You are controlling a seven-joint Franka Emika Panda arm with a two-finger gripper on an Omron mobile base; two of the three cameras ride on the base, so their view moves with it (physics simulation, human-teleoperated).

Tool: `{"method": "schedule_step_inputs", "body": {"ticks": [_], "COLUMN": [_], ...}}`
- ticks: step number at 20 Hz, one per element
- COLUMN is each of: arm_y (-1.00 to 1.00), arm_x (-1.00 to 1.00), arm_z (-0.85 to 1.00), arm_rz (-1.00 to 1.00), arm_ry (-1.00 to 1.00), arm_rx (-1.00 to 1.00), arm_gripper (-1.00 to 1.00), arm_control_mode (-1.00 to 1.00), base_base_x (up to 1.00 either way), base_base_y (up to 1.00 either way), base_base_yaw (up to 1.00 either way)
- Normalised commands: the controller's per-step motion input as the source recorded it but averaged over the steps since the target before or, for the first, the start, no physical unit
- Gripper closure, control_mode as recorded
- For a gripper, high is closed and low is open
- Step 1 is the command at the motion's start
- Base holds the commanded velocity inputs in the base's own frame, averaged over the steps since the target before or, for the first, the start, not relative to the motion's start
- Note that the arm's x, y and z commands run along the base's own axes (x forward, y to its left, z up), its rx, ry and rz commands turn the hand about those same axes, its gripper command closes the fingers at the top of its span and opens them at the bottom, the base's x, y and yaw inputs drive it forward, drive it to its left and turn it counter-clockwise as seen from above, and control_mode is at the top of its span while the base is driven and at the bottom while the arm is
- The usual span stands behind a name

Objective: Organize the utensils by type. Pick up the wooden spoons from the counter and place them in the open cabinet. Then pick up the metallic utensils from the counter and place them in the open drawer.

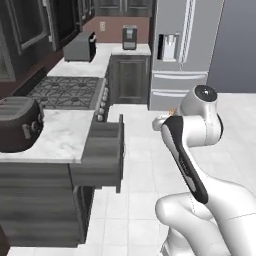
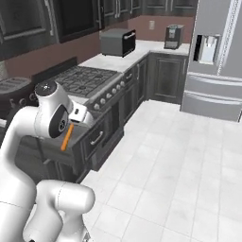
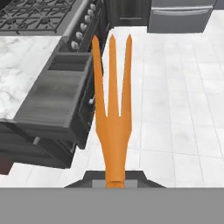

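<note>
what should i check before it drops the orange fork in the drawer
1. Fork held: ok. The orange fork sticks out from the gripper, tines pointing away from the hand.
2. Drawer open: ok. The open drawer is pulled out from under the counter.
3. Fork over the drawer: not ok. In the hand view it hangs over the white floor, beside the drawer, not above it.
4. Room inside the drawer: cannot tell. The visible part looks plain grey, but the inside is not fully seen.
5. Grip firmness: cannot tell. The fingertips are hidden at the bottom edge.
6. Other utensils left on the counter: cannot tell.
</note>
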Motion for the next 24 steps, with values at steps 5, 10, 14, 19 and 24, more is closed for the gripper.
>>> {"method": "schedule_step_inputs", "body": {"ticks": [5, 10, 14, 19, 24], "arm_y": [0.00, 0.00, 0.00, 0.00, 0.00], "arm_x": [0.00, 0.00, 0.00, 0.00, 0.00], "arm_z": [0.00, 0.00, 0.00, 0.00, 0.00], "arm_rz": [0.00, 0.00, 0.00, 0.00, 0.00], "arm_ry": [0.00, 0.00, 0.00, 0.00, 0.00], "arm_rx": [0.00, 0.00, 0.00, 0.00, 0.00], "arm_gripper": [1.00, 1.00, 1.00, 1.00, 1.00], "arm_control_mode": [1.00, 1.00, 1.00, 1.00, 1.00], "base_base_x": [0.04, 0.30, 0.26, 0.41, 0.48], "base_base_y": [0.89, 0.66, 0.50, 0.29, 0.10], "base_base_yaw": [-0.26, -0.22, -0.09, -0.02, 0.00]}}
